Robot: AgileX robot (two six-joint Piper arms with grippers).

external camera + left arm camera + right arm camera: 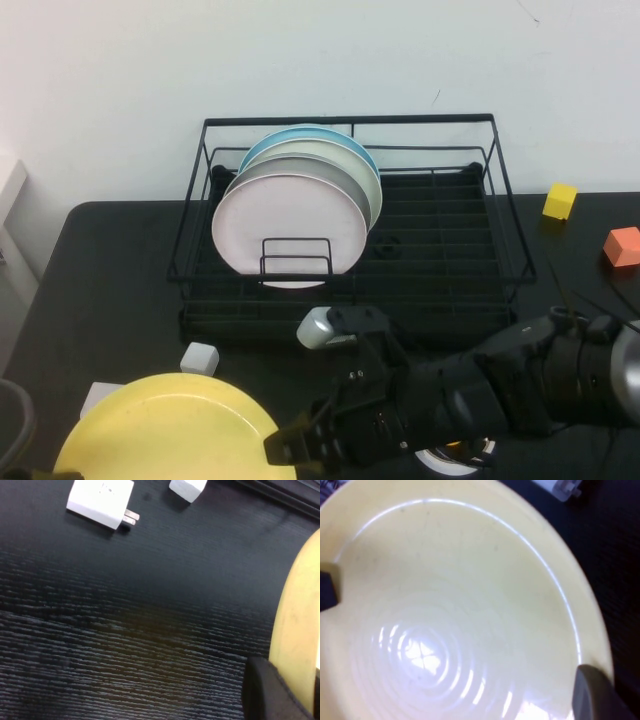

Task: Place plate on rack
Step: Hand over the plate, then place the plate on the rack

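The pale-yellow plate [170,432] is at the front left, in front of the black wire rack [440,290]. My left gripper [300,682] is shut on the plate's rim [295,630], with the table well below it; in the high view it is hidden at the bottom-left corner. My right gripper [292,450] reaches across from the right and sits at the plate's right edge. The plate's shiny face [460,610] fills the right wrist view.
The rack's left half holds upright pinkish-white [290,225], grey, green and blue plates; its right half has bare slots. A white cube [199,357] and a white plug adapter [100,502] lie just behind the plate. A yellow cube [559,200] and an orange block [622,246] lie at the far right.
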